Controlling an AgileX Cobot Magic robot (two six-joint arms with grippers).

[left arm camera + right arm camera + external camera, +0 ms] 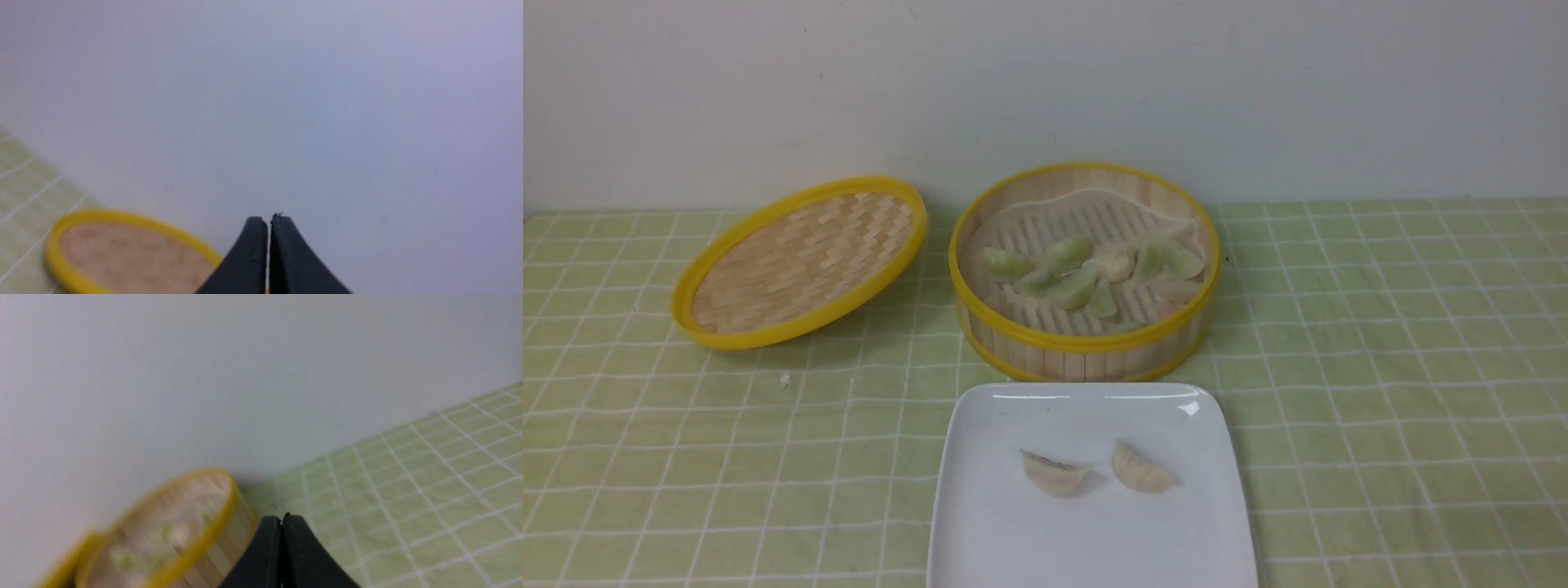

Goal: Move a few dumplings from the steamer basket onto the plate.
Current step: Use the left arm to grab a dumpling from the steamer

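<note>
The steamer basket (1085, 343) stands at the table's middle back with several pale green dumplings (1072, 288) on its liner. The white square plate (1013, 531) lies just in front of it and carries two beige dumplings (1054, 474), no green ones. Neither gripper shows in the front view. My left gripper (269, 220) is shut and empty, held up facing the wall. My right gripper (282, 518) is shut and empty, well apart from the basket, which shows blurred in the right wrist view (204, 539).
The shallow woven lid (800, 261) leans tilted left of the basket; it also shows in the left wrist view (122, 253). A green checked cloth (1405, 367) covers the table. A white wall (1045, 82) stands close behind. A small white crumb (784, 380) lies on the cloth.
</note>
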